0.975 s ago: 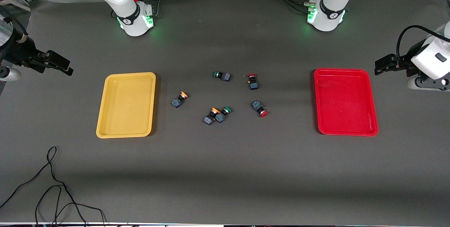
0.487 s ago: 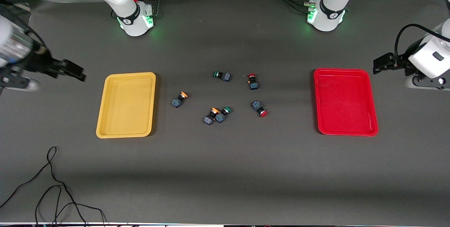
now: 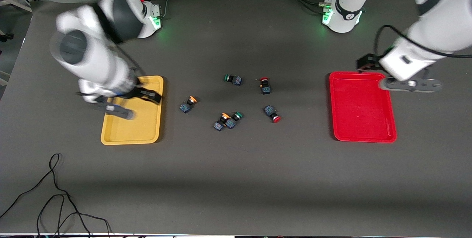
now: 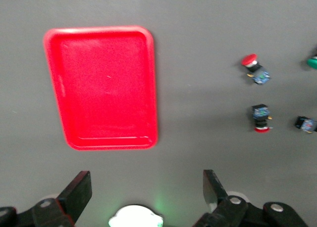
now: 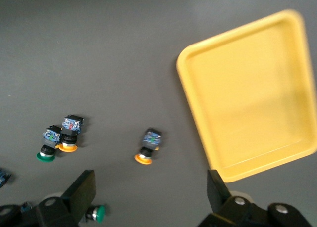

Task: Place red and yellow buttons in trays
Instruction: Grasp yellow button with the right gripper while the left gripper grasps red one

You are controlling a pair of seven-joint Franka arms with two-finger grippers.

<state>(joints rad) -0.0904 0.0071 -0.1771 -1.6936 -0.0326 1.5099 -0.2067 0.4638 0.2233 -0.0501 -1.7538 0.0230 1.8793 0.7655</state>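
Note:
The yellow tray [image 3: 142, 129] lies toward the right arm's end of the table and the red tray [image 3: 363, 107] toward the left arm's end. Between them lie two orange-yellow buttons [image 3: 188, 104] [image 3: 221, 121] and two red buttons [image 3: 264, 85] [image 3: 272, 114]. My right gripper [image 3: 147, 95] is open and empty over the yellow tray's part farther from the front camera. My left gripper [image 3: 365, 63] is open and empty over the red tray's rim farthest from the front camera. The left wrist view shows the red tray [image 4: 101, 88] and both red buttons [image 4: 256, 68] [image 4: 261, 118]. The right wrist view shows the yellow tray [image 5: 252, 93] and both orange-yellow buttons [image 5: 148, 147] [image 5: 69, 130].
Two green-capped buttons lie among the others: one [image 3: 234, 119] touches an orange-yellow button, the other [image 3: 233, 79] lies farther from the front camera. A loose black cable [image 3: 55, 193] lies near the front edge at the right arm's end.
Both arms swung in from the table's ends. The right gripper came over the yellow tray, the left gripper over the red tray's rim. The buttons and trays have not moved.

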